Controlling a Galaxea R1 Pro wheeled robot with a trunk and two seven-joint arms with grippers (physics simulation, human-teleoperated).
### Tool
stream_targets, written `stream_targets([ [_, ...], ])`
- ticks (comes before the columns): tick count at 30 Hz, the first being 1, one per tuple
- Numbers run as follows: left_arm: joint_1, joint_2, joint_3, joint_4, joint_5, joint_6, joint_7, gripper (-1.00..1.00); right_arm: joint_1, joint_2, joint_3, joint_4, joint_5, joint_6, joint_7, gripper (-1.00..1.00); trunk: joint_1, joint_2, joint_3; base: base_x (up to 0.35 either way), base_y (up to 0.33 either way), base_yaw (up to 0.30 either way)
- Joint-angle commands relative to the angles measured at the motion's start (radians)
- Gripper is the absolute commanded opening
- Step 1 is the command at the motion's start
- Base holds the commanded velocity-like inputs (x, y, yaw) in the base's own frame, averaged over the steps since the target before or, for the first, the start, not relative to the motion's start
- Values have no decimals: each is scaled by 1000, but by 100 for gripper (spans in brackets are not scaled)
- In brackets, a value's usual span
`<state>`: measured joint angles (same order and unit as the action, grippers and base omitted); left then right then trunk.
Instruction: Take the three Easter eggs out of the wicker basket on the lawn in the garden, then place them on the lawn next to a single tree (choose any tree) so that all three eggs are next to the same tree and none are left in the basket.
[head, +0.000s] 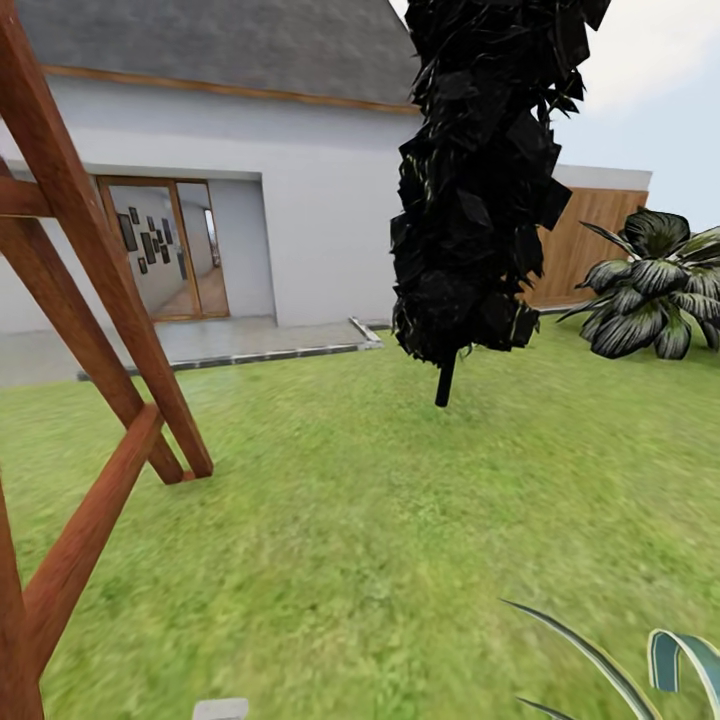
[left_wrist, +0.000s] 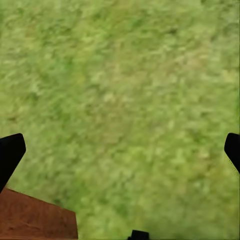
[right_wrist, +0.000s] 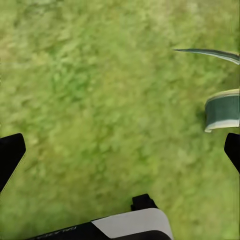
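Lawn (head: 400, 540): mottled green grass across the whole foreground of the head view, somewhat blurred; it also lies under both wrist cameras.
Black tree (head: 480, 170): dark, blocky foliage on a thin dark trunk, standing on the grass at mid-distance; its top is cut off by the frame edge.
Palm (head: 650, 285): grey-green striped fronds at the right, partly cut off by the frame edge.
Fronds (head: 640, 665): a few curved leaf tips at the lower right corner, the plant itself out of frame; two of them appear in the right wrist view too.
Wooden frame (head: 95, 300): reddish-brown slanted beams at the left, feet on the grass, upper and lower ends cut off; one beam corner appears in the left wrist view (left_wrist: 35, 217).
House (head: 300, 200): white wall, grey roof, a glazed door with small pictures inside that are too small to make out; a paved patio (head: 200, 345) lies in front.
Fence (head: 585, 245): tan boards behind the black tree, partly hidden by it.
Left hand (left_wrist: 120, 150): released, dark fingertips wide apart at the frame's sides, only grass between them.
Right hand (right_wrist: 120, 150): released, fingertips wide apart, over bare grass near the fronds.
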<state>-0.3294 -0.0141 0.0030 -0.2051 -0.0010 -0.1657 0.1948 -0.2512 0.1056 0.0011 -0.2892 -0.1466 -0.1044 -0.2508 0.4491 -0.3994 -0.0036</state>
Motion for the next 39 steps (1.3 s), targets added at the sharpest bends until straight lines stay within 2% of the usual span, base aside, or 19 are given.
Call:
stream_targets([
  [1, 0, 0, 0, 1, 0, -4, 3, 100, 0, 0, 0, 1, -10, -6, -1, 100, 1, -1, 0, 314, 0, 8],
  [10, 0, 0, 0, 1, 0, -4, 3, 100, 0, 0, 0, 1, -10, -6, -1, 100, 1, -1, 0, 324, 0, 12],
  [21, 0, 0, 0, 1, 0, -4, 3, 100, 0, 0, 0, 1, -10, -6, -1, 100, 1, -1, 0, 327, 0, 119],
  [39, 0, 0, 0, 1, 0, -4, 3, 100, 0, 0, 0, 1, -10, -6, -1, 100, 1, -1, 0, 327, 0, 7],
])
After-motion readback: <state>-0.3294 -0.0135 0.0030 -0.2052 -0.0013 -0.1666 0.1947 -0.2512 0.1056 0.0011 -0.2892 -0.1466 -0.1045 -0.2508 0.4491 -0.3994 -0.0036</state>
